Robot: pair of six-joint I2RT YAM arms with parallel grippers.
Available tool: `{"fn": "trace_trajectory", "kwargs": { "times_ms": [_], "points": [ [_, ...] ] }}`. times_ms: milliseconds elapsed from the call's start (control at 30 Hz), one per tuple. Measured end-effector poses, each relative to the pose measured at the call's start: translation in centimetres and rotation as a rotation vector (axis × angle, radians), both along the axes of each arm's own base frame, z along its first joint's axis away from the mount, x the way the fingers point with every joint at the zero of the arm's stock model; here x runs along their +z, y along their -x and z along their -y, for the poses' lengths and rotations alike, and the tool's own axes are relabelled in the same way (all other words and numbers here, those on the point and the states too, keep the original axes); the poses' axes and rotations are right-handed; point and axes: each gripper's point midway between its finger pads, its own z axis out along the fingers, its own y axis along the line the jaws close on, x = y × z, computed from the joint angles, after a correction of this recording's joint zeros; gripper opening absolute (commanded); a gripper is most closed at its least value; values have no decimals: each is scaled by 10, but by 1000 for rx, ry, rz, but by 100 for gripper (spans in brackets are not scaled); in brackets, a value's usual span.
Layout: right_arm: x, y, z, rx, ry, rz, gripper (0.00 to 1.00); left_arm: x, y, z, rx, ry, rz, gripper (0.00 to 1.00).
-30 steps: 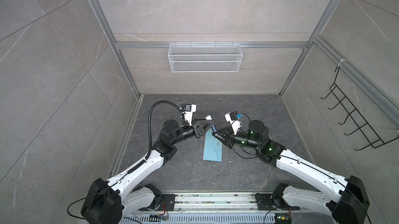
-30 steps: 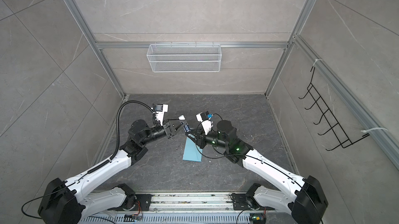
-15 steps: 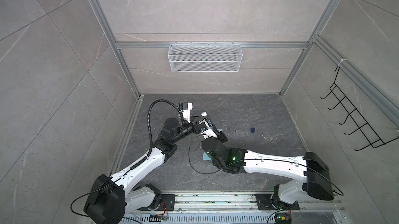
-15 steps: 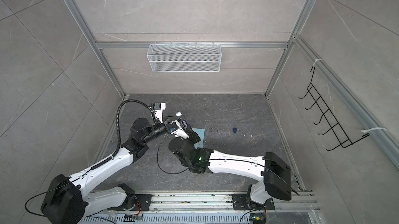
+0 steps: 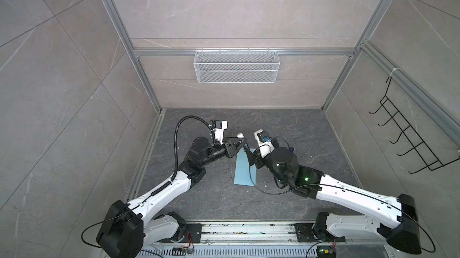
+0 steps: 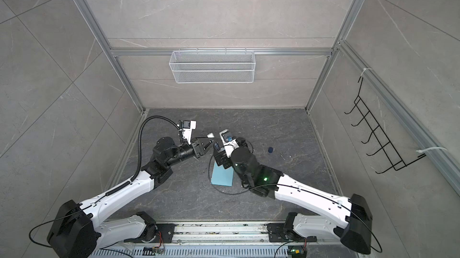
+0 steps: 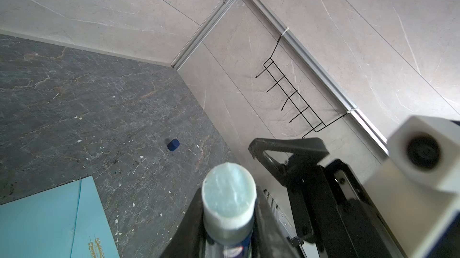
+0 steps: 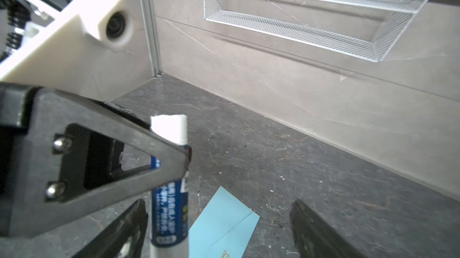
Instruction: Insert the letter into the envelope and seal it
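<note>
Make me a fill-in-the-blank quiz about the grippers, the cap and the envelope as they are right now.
1. The left gripper is shut on an uncapped ____.
2. The right gripper is ____.
3. The loose cap, lying apart from the envelope, is dark ____.

Missing words: glue stick; open; blue.
</note>
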Motion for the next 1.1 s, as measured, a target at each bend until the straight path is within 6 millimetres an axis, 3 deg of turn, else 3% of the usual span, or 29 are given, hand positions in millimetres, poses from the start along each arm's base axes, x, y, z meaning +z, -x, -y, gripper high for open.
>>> {"fn": "trace_trajectory", "kwargs": {
  "times_ms": [133,233,367,600,767,1100],
  "points": [
    [-12,12,-3,176,-105,-118,92,9,5,-1,-12,19,16,0],
    [-25,20,-6,280,-160,-213,79,15,9,-1,-29,37,24,0],
    [-35,25,-7,359,-240,-311,70,19,11,0,-41,56,27,0],
    [-22,32,-16,462,-336,-344,59,26,14,1,-61,81,37,0],
    [-24,34,-23,498,-357,-372,48,27,14,1,-63,86,35,0],
    [-18,33,-27,517,-387,-369,38,23,15,3,-79,82,22,0]
  ]
}}
